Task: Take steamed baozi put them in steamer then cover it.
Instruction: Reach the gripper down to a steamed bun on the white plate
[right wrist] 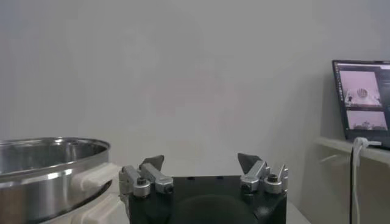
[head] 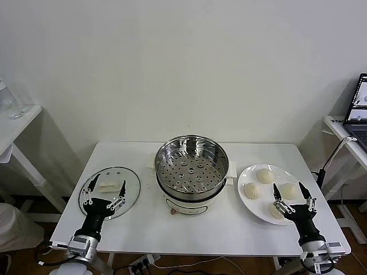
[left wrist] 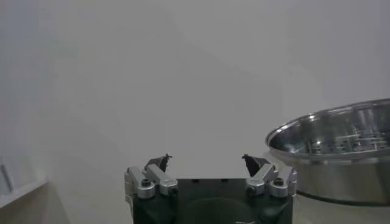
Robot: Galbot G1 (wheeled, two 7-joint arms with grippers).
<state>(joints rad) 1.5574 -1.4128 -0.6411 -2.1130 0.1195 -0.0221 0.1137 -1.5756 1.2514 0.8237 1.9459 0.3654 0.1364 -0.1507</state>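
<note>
Steel steamer [head: 191,169] is flanked by glass cover [head: 110,189] under the spread-fingered left gripper [head: 104,192] and plated baozi [head: 265,176] under the spread-fingered right gripper [head: 291,195].

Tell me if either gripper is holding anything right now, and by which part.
Nothing is held. The left gripper is open above the cover, and the right gripper is open above the baozi on the plate.

Head downward; wrists level, steamer [head: 191,172] shared

White table [head: 143,226]; white plate [head: 252,206]; laptop [head: 360,114] on side desk.
</note>
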